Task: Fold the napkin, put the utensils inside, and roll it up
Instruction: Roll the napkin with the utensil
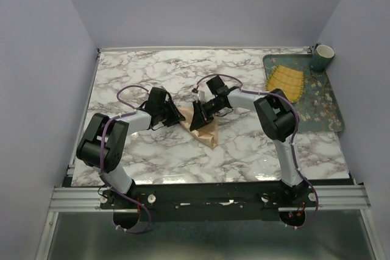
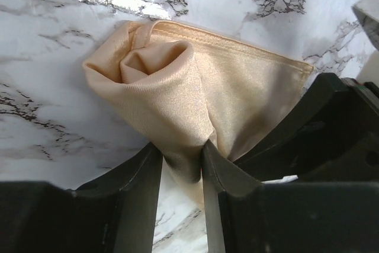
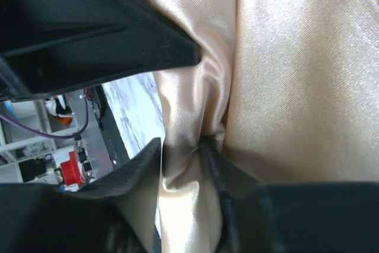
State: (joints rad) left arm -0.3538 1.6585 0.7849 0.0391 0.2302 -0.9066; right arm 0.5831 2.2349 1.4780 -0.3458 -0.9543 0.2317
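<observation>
Overhead, the marble table (image 1: 244,150) holds a tray (image 1: 329,114) at its far right, and the napkin (image 1: 207,133) lies bunched near the middle, between the two arms. The cloth looks thin, light, limp and slick, so it would likely slump unless taken by a hem or corner. The left gripper (image 2: 182,152) pinches a gathered fold, and the right gripper (image 3: 182,146) is clamped on another ridge. Only the top view shows the tray; only the wrist views show the pinches.
</observation>
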